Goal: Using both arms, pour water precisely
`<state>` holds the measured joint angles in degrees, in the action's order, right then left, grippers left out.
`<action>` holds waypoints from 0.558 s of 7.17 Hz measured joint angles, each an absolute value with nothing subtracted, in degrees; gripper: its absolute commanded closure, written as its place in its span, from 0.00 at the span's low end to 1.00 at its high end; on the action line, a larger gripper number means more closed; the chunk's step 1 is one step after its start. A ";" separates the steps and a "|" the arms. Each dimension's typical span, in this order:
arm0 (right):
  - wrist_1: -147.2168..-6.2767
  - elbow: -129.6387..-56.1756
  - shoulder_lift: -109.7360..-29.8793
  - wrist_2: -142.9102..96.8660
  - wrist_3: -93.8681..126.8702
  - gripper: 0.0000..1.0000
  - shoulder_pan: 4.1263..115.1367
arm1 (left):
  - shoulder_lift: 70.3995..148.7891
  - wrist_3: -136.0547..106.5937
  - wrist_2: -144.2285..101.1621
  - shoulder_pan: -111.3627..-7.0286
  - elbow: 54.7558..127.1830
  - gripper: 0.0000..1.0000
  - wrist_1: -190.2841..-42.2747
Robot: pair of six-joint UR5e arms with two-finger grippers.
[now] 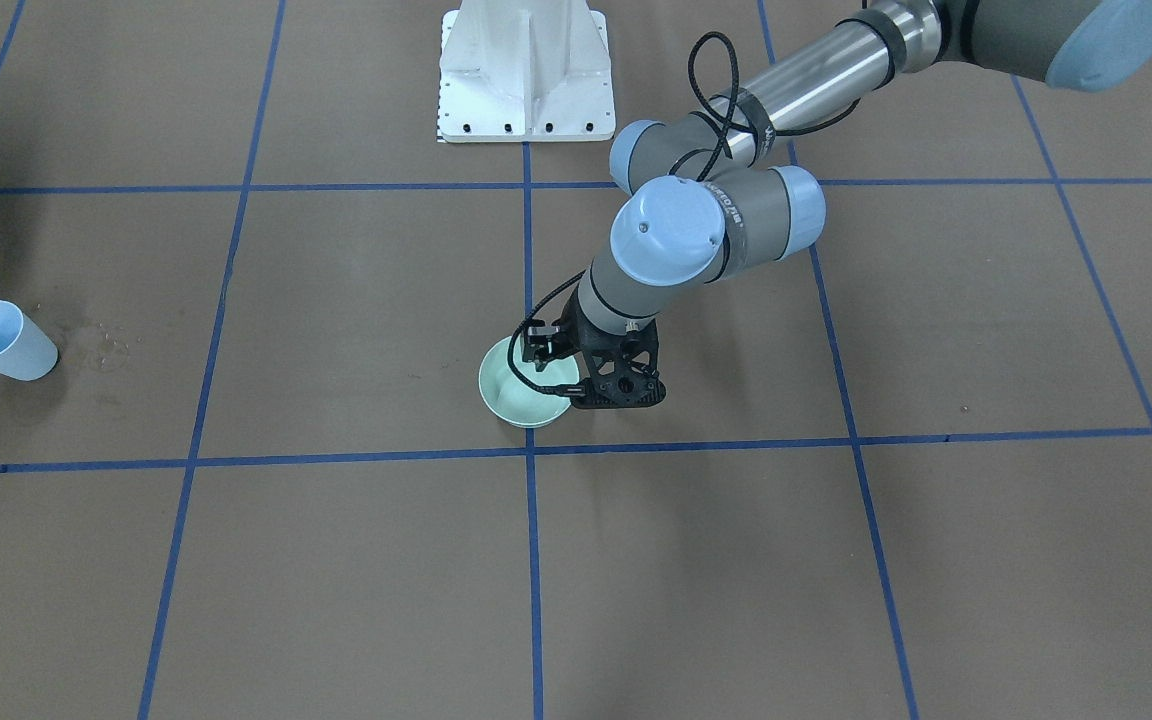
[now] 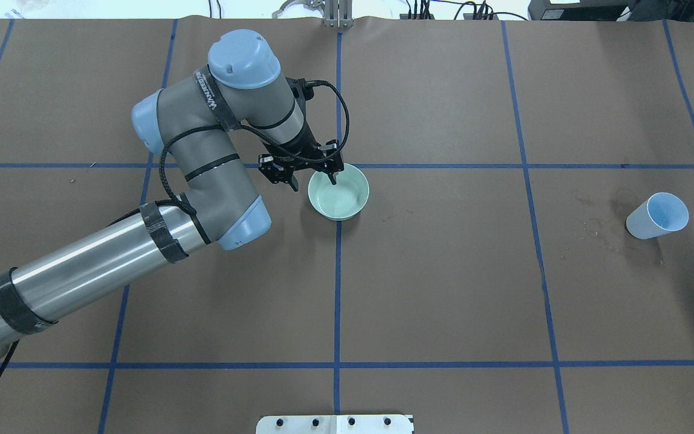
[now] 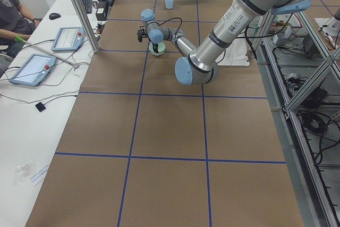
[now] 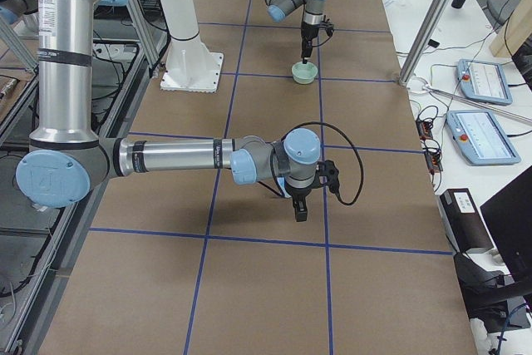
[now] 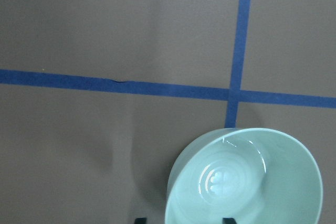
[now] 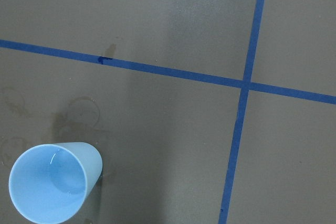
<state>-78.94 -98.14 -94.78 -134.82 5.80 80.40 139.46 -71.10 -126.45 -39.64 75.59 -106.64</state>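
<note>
A pale green bowl (image 2: 344,196) sits upright at the table's middle on a blue tape cross. My left gripper (image 2: 312,179) is open and straddles its rim, one finger inside and one outside; the left wrist view shows both fingertips (image 5: 227,220) with the rim of the bowl (image 5: 252,182) between them. A light blue cup (image 2: 657,216) stands far to the right. My right gripper (image 4: 299,209) hangs above and beside the cup (image 6: 52,187); I cannot tell if it is open. Water (image 6: 65,179) shows as a faint sheen in the cup's bottom.
Dried water rings (image 2: 600,226) mark the brown paper beside the cup. The white pedestal (image 1: 526,70) stands at the robot's edge. An operator with tablets (image 3: 32,70) sits along the far side, behind a metal post (image 3: 79,11).
</note>
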 measured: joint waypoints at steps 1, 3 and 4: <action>-74.73 -98.04 -95.61 -134.75 7.23 0.01 79.71 | 137.93 -71.26 -126.57 -40.47 79.46 0.00 -105.36; -56.32 -96.52 -99.57 -134.32 14.53 0.02 76.91 | 134.66 -71.35 -126.62 -41.57 87.05 0.00 -101.34; -44.27 -94.59 -101.40 -133.85 19.33 0.03 74.81 | 134.13 -71.39 -126.59 -41.80 88.64 0.00 -100.15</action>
<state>-44.27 -94.59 -101.40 -133.85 19.33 74.81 134.13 -71.39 -126.59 -41.80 88.64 -100.15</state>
